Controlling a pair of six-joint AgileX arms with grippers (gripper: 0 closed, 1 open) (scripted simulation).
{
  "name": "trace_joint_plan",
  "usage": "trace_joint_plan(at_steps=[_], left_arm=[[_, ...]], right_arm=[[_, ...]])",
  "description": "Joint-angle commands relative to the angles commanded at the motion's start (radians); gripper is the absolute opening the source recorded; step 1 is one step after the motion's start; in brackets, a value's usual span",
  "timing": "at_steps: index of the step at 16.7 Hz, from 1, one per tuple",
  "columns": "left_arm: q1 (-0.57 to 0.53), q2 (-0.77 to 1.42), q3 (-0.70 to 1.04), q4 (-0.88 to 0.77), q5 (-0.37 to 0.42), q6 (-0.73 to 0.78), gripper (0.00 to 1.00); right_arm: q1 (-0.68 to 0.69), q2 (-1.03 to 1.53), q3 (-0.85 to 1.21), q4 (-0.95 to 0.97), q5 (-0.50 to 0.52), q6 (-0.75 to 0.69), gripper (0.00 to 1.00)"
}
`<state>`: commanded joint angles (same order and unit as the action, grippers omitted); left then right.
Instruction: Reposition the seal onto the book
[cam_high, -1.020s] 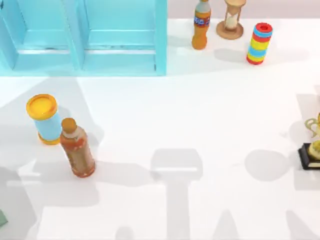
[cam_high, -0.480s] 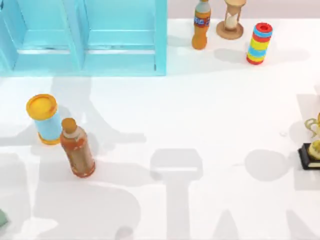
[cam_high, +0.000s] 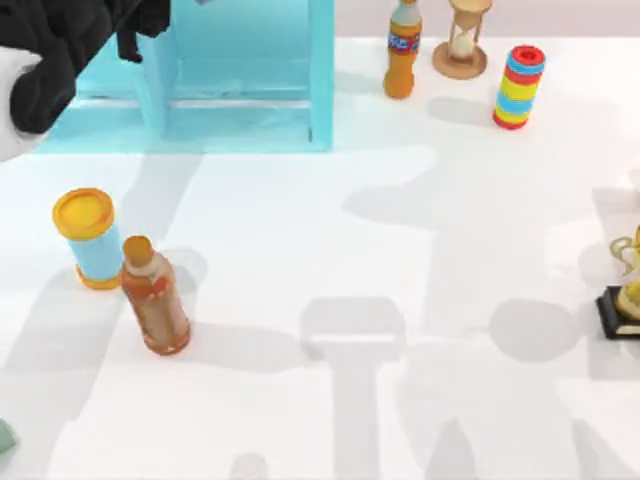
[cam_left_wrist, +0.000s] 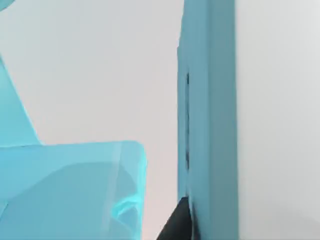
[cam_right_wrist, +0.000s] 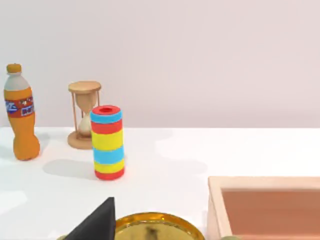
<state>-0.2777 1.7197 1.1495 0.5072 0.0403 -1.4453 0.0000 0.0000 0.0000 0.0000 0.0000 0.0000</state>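
The seal is out of view, and so is the book. My left arm reaches in over the table's far left corner, and its black gripper (cam_high: 140, 25) hangs above the light blue shelf unit (cam_high: 240, 80). The left wrist view looks closely at that shelf's upright panel (cam_left_wrist: 207, 110), with a dark edge of the gripper beside it. My right arm stays off to the right. A dark part of its gripper (cam_right_wrist: 97, 222) sits low in the right wrist view above a gold trophy (cam_right_wrist: 155, 227).
A yellow-capped blue can (cam_high: 88, 238) and a brown bottle with an orange cap (cam_high: 155, 297) stand at the left. An orange soda bottle (cam_high: 403, 50), an hourglass (cam_high: 462, 40) and a striped cylinder (cam_high: 518, 87) line the back. A wooden box (cam_right_wrist: 265, 205) lies by the trophy (cam_high: 625, 295).
My left arm has come into the top view at the far left corner, over the shelf. The shadows on the table have shifted. No object has moved.
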Motion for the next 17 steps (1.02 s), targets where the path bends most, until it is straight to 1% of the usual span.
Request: trace_joint_plan(at_steps=[2,4,6,8,12,15,17], left_arm=[[-0.189,0.038,0.051,-0.036,-0.097,-0.182,0.0],[-0.356,0.08,0.092,-0.088,-0.205,-0.348,0.0],[-0.495,0.136,0.115,-0.161,-0.33,-0.506,0.0],[-0.604,0.195,0.127,-0.252,-0.474,-0.638,0.0],[-0.762,0.289,0.151,-0.446,-0.78,-0.841,0.0],[-0.832,0.331,0.167,-0.581,-0.991,-0.945,0.0],[-0.865,0.351,0.175,-0.658,-1.106,-0.999,0.0]], right_arm=[[0.0,0.0,0.0,0.0,0.0,0.0,1.0],[0.0,0.0,0.0,0.0,0.0,0.0,1.0],[0.0,0.0,0.0,0.0,0.0,0.0,1.0],[0.0,0.0,0.0,0.0,0.0,0.0,1.0],[0.0,0.0,0.0,0.0,0.0,0.0,1.0],[0.0,0.0,0.0,0.0,0.0,0.0,1.0],[0.0,0.0,0.0,0.0,0.0,0.0,1.0]])
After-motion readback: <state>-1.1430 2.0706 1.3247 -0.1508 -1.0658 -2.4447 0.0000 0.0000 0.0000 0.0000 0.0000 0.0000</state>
